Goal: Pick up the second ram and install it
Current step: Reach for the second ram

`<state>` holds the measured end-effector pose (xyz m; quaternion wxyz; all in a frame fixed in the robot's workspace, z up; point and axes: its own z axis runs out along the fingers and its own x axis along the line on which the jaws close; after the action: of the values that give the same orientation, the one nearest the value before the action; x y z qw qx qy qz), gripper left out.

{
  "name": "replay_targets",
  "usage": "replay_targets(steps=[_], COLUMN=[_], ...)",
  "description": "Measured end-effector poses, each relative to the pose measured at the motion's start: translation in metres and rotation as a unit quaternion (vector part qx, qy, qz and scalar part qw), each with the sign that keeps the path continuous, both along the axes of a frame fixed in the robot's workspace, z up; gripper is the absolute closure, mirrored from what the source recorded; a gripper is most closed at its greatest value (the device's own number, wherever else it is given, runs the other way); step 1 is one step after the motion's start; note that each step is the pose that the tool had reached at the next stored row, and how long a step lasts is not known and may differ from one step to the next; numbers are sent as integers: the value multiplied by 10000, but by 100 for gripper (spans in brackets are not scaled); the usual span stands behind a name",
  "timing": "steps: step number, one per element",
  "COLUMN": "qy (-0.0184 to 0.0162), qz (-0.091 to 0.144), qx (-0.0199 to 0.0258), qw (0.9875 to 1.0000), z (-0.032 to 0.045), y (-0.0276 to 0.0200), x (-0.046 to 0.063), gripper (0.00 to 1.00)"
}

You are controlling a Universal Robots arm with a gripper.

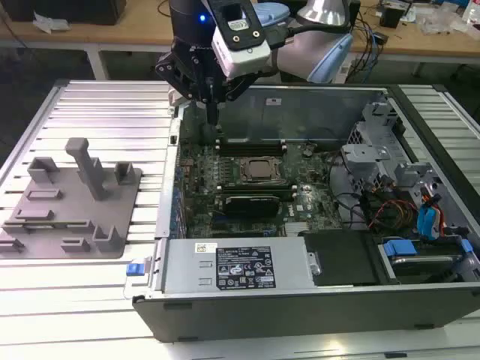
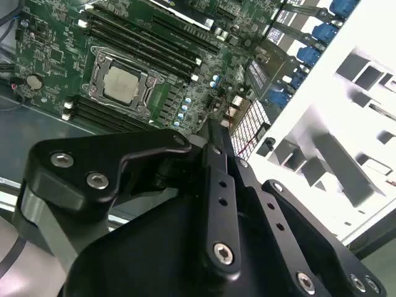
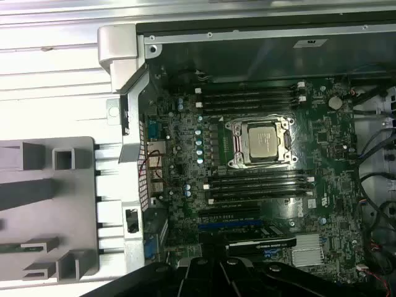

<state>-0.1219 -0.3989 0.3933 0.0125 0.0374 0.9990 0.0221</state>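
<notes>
Black gripper (image 1: pixel 213 116): drawn shut to one narrow tip with nothing visibly clamped. It hung point-down inside the case (image 1: pixel 300 112), over the exterior view's left end of the far memory slots (image 1: pixel 251 142).
Second ram: seemingly not in the grip. It may have sat in one of those slots beneath the tip, though the dark rows hid it too well to be sure.
Slot rows: long, lying just beyond the CPU socket (image 1: pixel 260 170), with white latches (image 3: pixel 198 91) at their ends.
Step in hand: judged to be seating the stick. Pressure should have gone straight down along the slot line until both latches closed, with no sideways lean.
Hazard: the case's side wall stood near the tip, leaving little room to drift.
Holder tray (image 1: pixel 45 240): grey, well apart, outside the case.
</notes>
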Motion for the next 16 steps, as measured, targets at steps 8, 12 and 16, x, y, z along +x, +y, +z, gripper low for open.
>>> replay_targets(steps=[8, 12, 16], qy=[0, 0, 0], qz=[0, 0, 0], qx=[0, 0, 0], qw=[10000, 10000, 10000], z=[0, 0, 0], y=[0, 0, 0], x=[0, -15, -102], gripper=[92, 92, 92])
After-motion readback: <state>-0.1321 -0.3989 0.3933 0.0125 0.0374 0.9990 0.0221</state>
